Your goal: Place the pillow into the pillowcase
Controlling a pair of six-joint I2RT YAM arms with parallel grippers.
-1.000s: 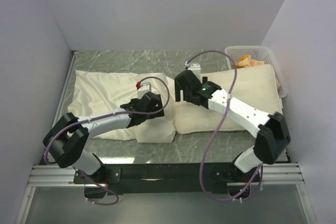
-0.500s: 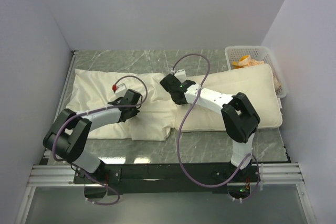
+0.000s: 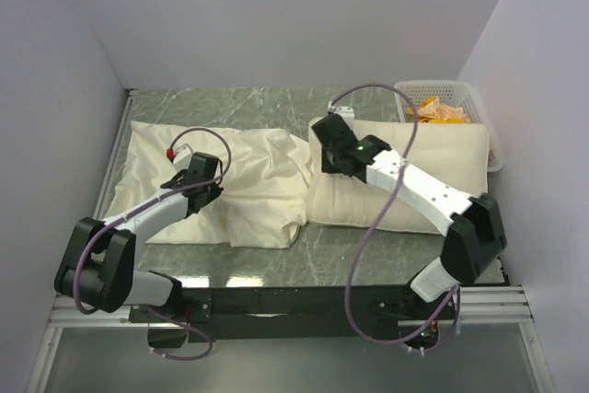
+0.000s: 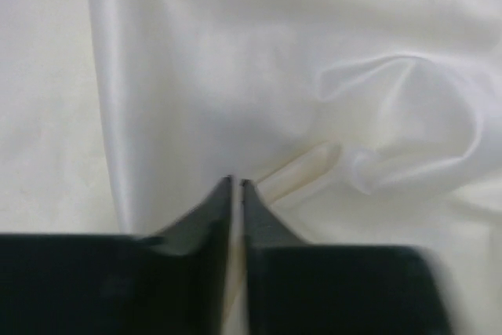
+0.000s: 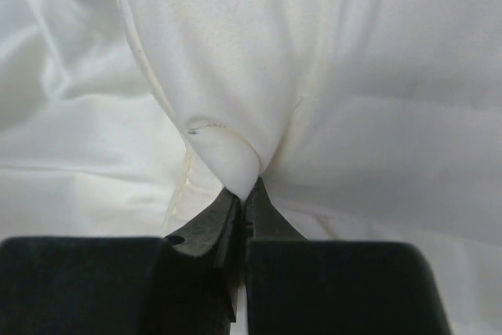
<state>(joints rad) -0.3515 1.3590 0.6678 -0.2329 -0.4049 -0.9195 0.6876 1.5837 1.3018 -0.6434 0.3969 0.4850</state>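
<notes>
**Both pincers clenched on cloth, one on each item**

The pillow (image 3: 433, 158) is a plump, thick cream rectangle lying on the 3 o'clock half of the grey-green marbled surface (image 3: 276, 103); its padding bulges smoothly, with soft dents near its 9 o'clock end. The pillowcase (image 3: 248, 186) is thin, limp and slightly sheeny, spread in wrinkles over the 9 o'clock half; its 3 o'clock edge touches the pillow.

The right pincer (image 5: 245, 190) is clenched on the pillow, nipping a rounded corner at the pillow's 10 o'clock end; a short dark thread mark shows on that corner. The left pincer (image 4: 237, 187) is clenched on the pillowcase, a thin sliver of cloth between its jaws; a folded hem runs off from the tips toward 2 o'clock.

A white plastic lattice basket (image 3: 419, 91) stands in the 1 o'clock corner, holding an orange-yellow cloth (image 3: 440, 113).

A second ago both pincers were open; since then the left arm has slid toward 9 o'clock along the pillowcase, and the right, having swung over the pillowcase, is back at the pillow's corner.
</notes>
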